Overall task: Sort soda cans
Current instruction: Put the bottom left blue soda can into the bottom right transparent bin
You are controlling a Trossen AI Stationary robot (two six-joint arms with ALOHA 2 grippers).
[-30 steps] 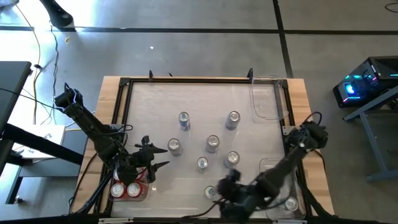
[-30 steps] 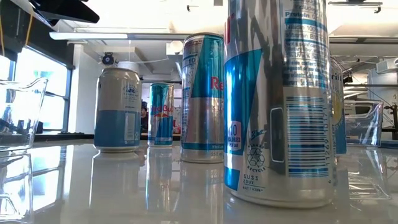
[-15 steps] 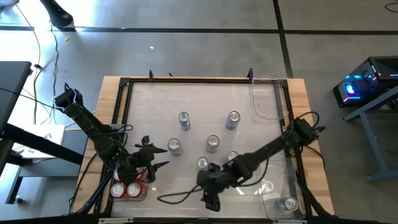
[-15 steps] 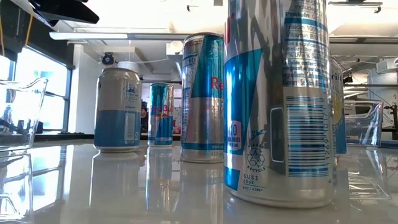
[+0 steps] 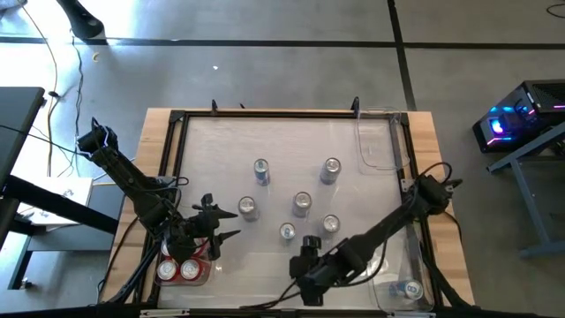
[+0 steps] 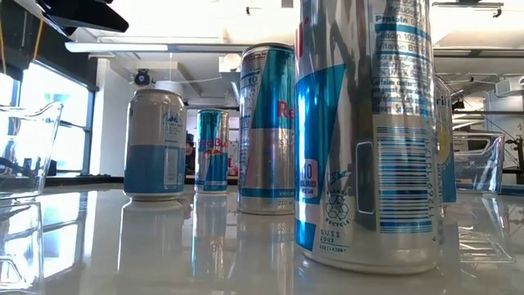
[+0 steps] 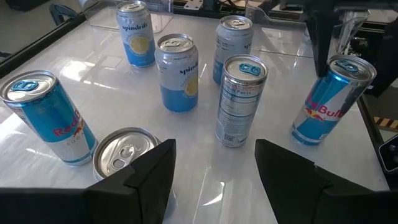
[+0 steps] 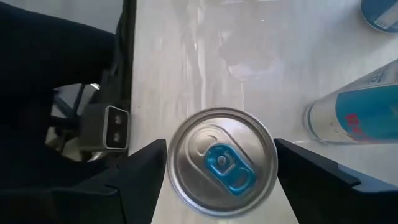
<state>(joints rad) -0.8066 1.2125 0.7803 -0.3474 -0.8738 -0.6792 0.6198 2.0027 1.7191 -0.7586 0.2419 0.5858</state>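
Several soda cans stand upright on the white table: a loose group in the middle [image 5: 302, 204] and one blue-and-silver can [image 8: 222, 162] near the front edge, which looms large in the low view [image 6: 368, 131]. My right gripper [image 8: 221, 143] hangs open over that can, pointing steeply down, one finger on each side of its top. In the high view my right gripper [image 5: 304, 269] hides the can. My left gripper [image 5: 231, 223] waits open at the near left, facing the group [image 7: 239, 99], nothing between its fingers [image 7: 214, 162].
Several red cans [image 5: 178, 269] sit in a clear bin at the near left corner. A clear bin at the near right holds one can [image 5: 410, 289]. Another clear bin [image 5: 378, 141] stands at the far right. A raised black frame [image 5: 265, 113] rims the table.
My right gripper has swung from beside the near right bin toward the table's left, sunk, and rolled about its own line. It now stands over the can near the front edge, which was uncovered a second ago. The cans have not moved.
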